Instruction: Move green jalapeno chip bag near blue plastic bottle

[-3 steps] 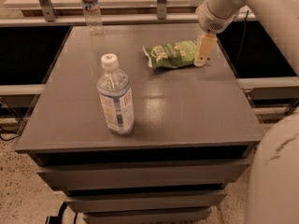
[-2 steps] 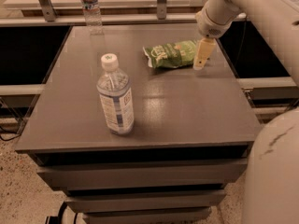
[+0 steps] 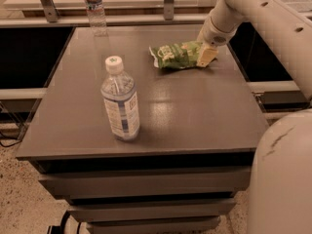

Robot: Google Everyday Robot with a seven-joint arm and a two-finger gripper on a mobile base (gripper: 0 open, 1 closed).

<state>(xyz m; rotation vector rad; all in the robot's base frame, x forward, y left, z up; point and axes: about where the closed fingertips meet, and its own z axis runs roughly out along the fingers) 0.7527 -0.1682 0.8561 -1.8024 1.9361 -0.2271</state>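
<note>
The green jalapeno chip bag [image 3: 174,55] lies flat on the far right part of the grey table [image 3: 195,111]. The blue plastic bottle [image 3: 120,101], clear with a white cap and a white-and-blue label, stands upright at the near left. My gripper [image 3: 206,56] is down at the bag's right end, touching or overlapping it. The bag is roughly one bottle height away from the bottle, up and to the right.
A smaller clear bottle [image 3: 94,6] with a dark label stands at the table's far left edge. My white arm [image 3: 253,13] reaches in from the upper right, and my white body [image 3: 285,179] fills the lower right. A rail and shelf run behind the table.
My gripper has moved down and slightly left, from just beside the bag's right end onto that end. The bag and both bottles have not moved.
</note>
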